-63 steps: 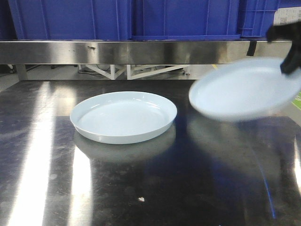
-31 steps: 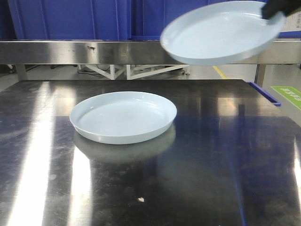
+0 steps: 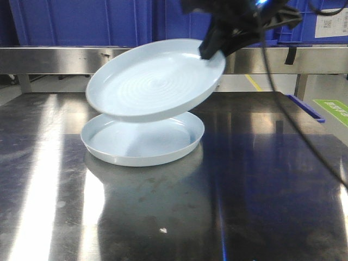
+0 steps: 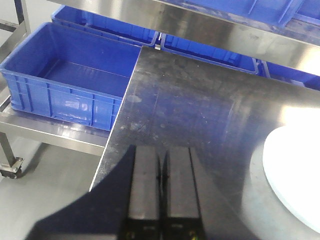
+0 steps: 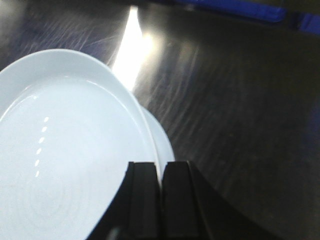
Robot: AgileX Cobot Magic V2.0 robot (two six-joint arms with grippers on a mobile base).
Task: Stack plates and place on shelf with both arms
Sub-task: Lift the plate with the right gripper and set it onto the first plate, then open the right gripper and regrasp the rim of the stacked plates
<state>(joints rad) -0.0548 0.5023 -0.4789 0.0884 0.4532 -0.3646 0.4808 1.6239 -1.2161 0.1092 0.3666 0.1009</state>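
Pale-blue plate (image 3: pixel 155 76) hangs tilted just over second plate (image 3: pixel 157 148) on steel table (image 3: pixel 261 185). Right gripper (image 3: pixel 211 50) pinches its high rim. Left gripper (image 4: pixel 162 159) pressed together, holds nothing, off to side. Risk: one-side pinch weak, plate may slip, bang second plate, push it away.

A scuffed stainless steel table (image 3: pixel 261 206) is seen, streaked with bright reflections, and a small white scrap (image 3: pixel 162 230) is found lying near its front edge. Behind it a steel shelf rail (image 3: pixel 65 58) is spanned across the view, with blue plastic crates (image 3: pixel 81 22) set above it, one bearing a white label (image 3: pixel 331 24). In the left wrist view an open blue crate (image 4: pixel 70 85) is shown on a lower steel rack (image 4: pixel 55 135) beside the table, and a caster (image 4: pixel 11 170) is seen under the rack's leg
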